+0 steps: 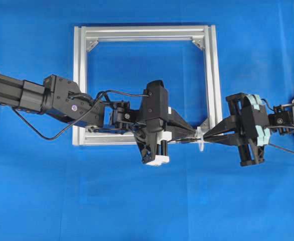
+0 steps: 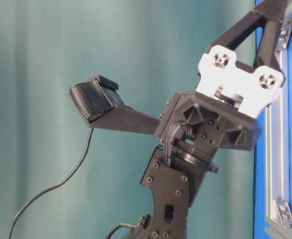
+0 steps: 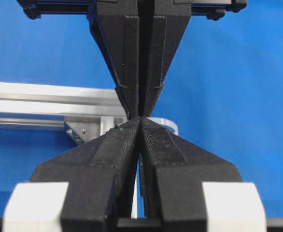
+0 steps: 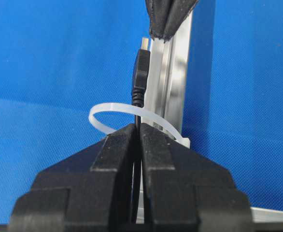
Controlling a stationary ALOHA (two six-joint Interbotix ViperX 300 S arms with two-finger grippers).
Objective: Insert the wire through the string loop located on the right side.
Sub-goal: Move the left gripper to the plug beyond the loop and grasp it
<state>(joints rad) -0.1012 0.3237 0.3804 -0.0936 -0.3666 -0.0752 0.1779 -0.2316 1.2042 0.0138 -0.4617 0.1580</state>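
The string loop (image 4: 107, 108) is a whitish ring tied to the silver frame's (image 1: 142, 32) bottom bar, near the lower right corner. My right gripper (image 4: 137, 126) is shut on the wire (image 4: 138, 113) just short of the loop. The wire passes up through the loop, and its black plug (image 4: 141, 72) stands beyond it beside the bar. My left gripper (image 3: 140, 120) is shut, tip to tip with the right gripper (image 3: 134, 112). In the right wrist view the left gripper (image 4: 168, 34) sits just past the plug's metal tip and to one side. In the overhead view the loop (image 1: 201, 139) lies between both grippers.
The square aluminium frame lies flat on a blue cloth (image 1: 137, 201), with triangular corner brackets (image 1: 92, 45) inside. The left arm (image 1: 61, 100) crosses the frame's lower left corner, trailing its own black cable (image 1: 41, 134). The right arm's wrist (image 1: 282, 120) is at the right edge.
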